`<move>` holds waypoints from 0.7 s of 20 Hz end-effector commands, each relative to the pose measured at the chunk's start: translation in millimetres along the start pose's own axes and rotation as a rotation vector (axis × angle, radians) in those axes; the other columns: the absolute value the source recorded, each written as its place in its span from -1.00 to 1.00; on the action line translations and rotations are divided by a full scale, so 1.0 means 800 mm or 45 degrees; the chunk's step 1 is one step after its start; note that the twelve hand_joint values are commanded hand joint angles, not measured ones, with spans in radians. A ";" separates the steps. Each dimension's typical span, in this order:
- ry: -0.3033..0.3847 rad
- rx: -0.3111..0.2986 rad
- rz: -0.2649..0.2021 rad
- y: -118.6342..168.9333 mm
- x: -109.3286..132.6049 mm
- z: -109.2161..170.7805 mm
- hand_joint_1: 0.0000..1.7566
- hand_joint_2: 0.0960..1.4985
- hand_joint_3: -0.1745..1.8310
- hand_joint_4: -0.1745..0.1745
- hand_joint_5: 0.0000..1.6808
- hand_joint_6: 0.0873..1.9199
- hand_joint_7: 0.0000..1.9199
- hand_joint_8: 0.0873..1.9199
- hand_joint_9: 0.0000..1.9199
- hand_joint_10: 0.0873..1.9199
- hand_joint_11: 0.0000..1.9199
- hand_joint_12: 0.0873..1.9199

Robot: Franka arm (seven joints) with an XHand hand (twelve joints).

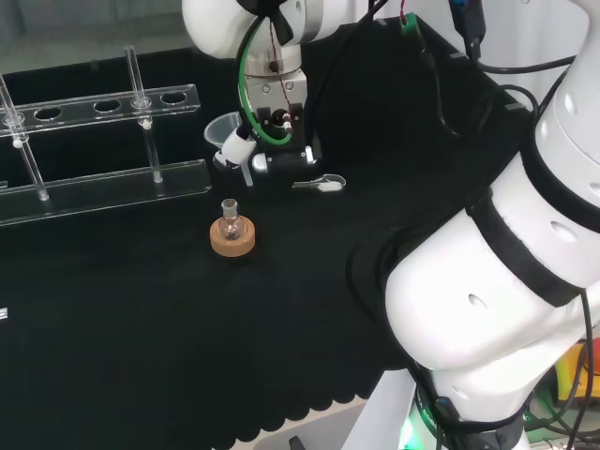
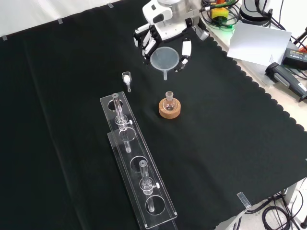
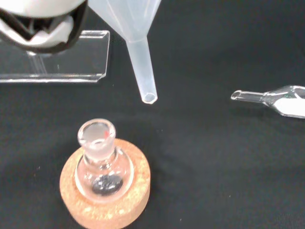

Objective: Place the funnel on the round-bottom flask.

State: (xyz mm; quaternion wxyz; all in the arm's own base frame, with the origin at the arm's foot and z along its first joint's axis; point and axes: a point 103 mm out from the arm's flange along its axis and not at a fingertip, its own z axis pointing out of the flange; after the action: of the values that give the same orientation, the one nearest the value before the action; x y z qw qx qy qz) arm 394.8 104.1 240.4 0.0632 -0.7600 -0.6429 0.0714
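From the front view, the hand hangs over the far part of the black cloth, its fingers curled around the rim of a clear funnel. The funnel is lifted off the cloth, mouth up and stem down, and sits upright or nearly so. The round-bottom flask stands on its cork ring at about 6 o'clock from the funnel in this view, near it but apart.

In the wrist view the funnel's stem tip hovers above and off to one side of the flask's open neck; there is a clear gap, and the tip is not over the opening. Something dark lies at the bottom of the flask's bulb; I cannot tell what it is.

In the head view the funnel sits at about 12 o'clock from the flask, higher up the frame.

A small glass scoop-like piece with white powder lies flat on the cloth at about 10 o'clock from the flask in the front view, well apart from it. A long clear rack stretches from beside the flask towards 6 o'clock, with clear tubes standing in it.
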 end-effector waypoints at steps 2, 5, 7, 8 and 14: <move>0.071 -0.034 0.027 0.005 -0.007 -0.010 0.01 -0.45 0.06 0.45 0.03 -0.46 0.16 -0.45 -0.17 -0.68 -1.00 0.31; 0.136 -0.067 0.064 0.004 -0.007 -0.010 0.01 -0.45 0.07 0.45 0.03 -0.45 0.16 -0.45 -0.17 -0.68 -1.00 0.31; 0.153 -0.078 0.078 0.004 -0.005 -0.009 0.01 -0.45 0.07 0.45 0.03 -0.45 0.16 -0.45 -0.17 -0.68 -1.00 0.31; 0.156 -0.080 0.079 0.004 -0.004 -0.009 0.01 -0.45 0.07 0.45 0.03 -0.45 0.16 -0.45 -0.17 -0.68 -1.00 0.31; 0.191 -0.084 0.099 0.002 0.001 -0.007 0.01 -0.45 0.07 0.45 0.03 -0.45 0.16 -0.45 -0.17 -0.68 -1.00 0.31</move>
State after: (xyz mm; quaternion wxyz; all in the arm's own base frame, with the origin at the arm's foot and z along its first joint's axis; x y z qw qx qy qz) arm 397.9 102.6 245.8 0.0803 -0.7872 -0.6114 0.0013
